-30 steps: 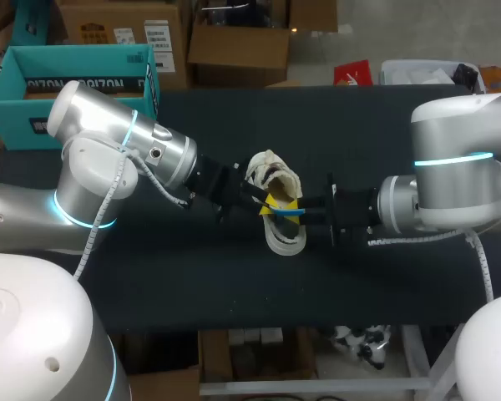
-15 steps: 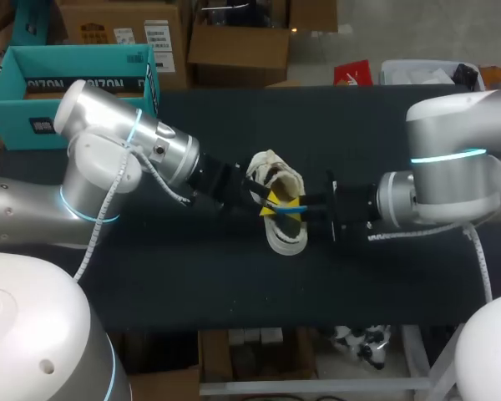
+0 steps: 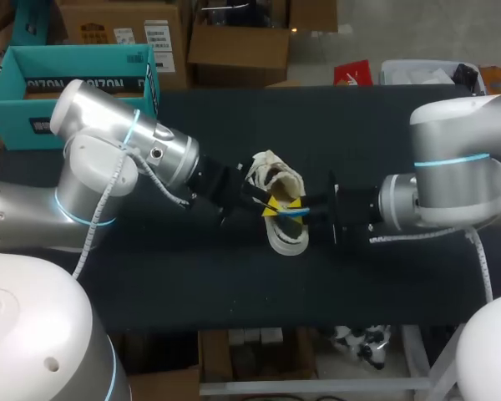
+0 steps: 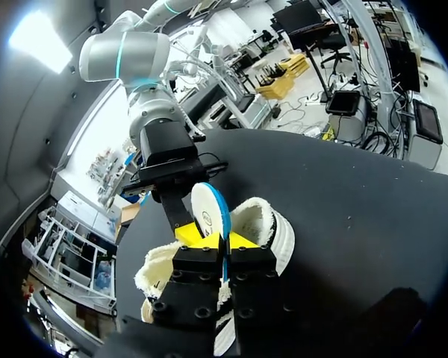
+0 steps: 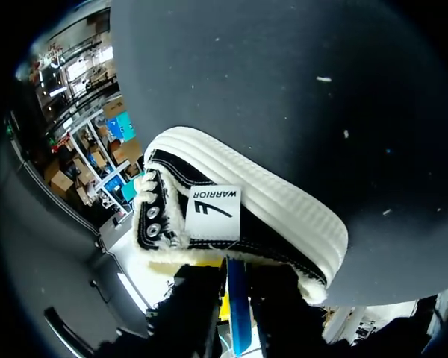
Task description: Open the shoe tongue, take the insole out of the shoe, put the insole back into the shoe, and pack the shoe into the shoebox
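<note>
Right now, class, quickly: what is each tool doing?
Left tool: closed on the insole.
Right tool: closed on the same insole.

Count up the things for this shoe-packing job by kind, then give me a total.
shoe: 1
insole: 1
shoebox: 1
Total: 3

A black canvas shoe [image 3: 285,239] [image 4: 267,224] [image 5: 243,216] with a ribbed white rubber sole and cream fleece lining is being left lying mid-table. A thin white insole [image 3: 290,212] [image 4: 207,213] [image 5: 237,302] with a blue edge is being held on edge at its opening. An open teal cardboard shoebox [image 3: 75,83] is being kept by the table's far left corner, well apart.
</note>
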Action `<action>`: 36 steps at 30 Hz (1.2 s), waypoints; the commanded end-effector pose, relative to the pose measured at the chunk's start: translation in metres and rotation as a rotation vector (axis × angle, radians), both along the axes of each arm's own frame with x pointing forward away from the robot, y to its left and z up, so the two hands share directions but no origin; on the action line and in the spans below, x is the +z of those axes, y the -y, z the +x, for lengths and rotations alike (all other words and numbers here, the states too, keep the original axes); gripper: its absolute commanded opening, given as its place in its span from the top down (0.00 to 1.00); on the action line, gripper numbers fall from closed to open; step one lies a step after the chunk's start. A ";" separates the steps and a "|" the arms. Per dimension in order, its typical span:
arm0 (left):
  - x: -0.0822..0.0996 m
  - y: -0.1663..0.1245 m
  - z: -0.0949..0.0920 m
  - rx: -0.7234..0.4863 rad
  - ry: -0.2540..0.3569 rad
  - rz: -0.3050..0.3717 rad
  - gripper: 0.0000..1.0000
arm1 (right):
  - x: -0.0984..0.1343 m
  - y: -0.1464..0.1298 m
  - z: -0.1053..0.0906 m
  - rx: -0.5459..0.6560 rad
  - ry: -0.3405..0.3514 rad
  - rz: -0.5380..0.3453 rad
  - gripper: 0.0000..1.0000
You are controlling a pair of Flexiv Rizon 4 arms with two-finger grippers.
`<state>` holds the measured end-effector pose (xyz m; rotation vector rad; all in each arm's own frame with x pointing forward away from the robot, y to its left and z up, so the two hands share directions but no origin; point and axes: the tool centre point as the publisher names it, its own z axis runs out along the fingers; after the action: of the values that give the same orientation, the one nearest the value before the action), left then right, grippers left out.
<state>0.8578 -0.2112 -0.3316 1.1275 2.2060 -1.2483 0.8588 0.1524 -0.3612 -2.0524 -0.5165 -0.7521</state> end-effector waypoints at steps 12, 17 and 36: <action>-0.004 -0.003 0.005 0.038 -0.012 -0.001 1.00 | 0.020 -0.003 -0.035 -0.047 0.060 -0.063 1.00; -0.005 -0.004 0.005 0.042 -0.017 -0.003 1.00 | 0.023 -0.002 -0.039 -0.059 0.063 -0.076 1.00; -0.017 -0.006 0.023 0.074 -0.068 -0.002 1.00 | 0.004 -0.003 -0.005 -0.031 0.036 -0.076 1.00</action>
<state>0.8749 -0.2030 -0.3443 1.0049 2.2764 -1.2573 0.8426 0.1541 -0.3495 -2.1269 -0.5336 -0.8240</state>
